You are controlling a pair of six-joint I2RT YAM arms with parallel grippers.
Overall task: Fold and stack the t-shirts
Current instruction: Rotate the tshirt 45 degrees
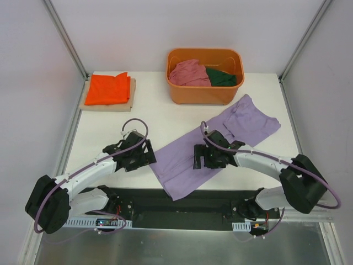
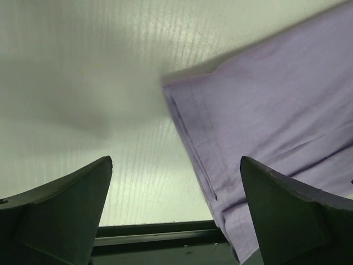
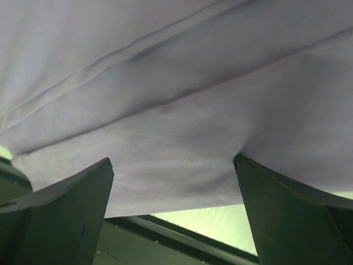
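A lavender t-shirt (image 1: 218, 141) lies folded lengthwise in a long diagonal strip across the table, from near the tub to the front edge. My left gripper (image 1: 144, 156) is open just left of its lower end; in the left wrist view the shirt's hem (image 2: 259, 127) lies to the right between the fingers. My right gripper (image 1: 199, 157) is open over the strip's middle, its fingertips (image 3: 259, 182) touching the cloth (image 3: 176, 110). An orange t-shirt (image 1: 108, 88) lies folded at the back left. A pink t-shirt (image 1: 189, 73) and a dark green t-shirt (image 1: 223, 78) sit in the tub.
An orange plastic tub (image 1: 205, 91) stands at the back centre. A tan board (image 1: 128, 101) lies under the folded orange shirt. A black strip (image 1: 182, 207) runs along the table's front edge. Frame posts stand at both back corners.
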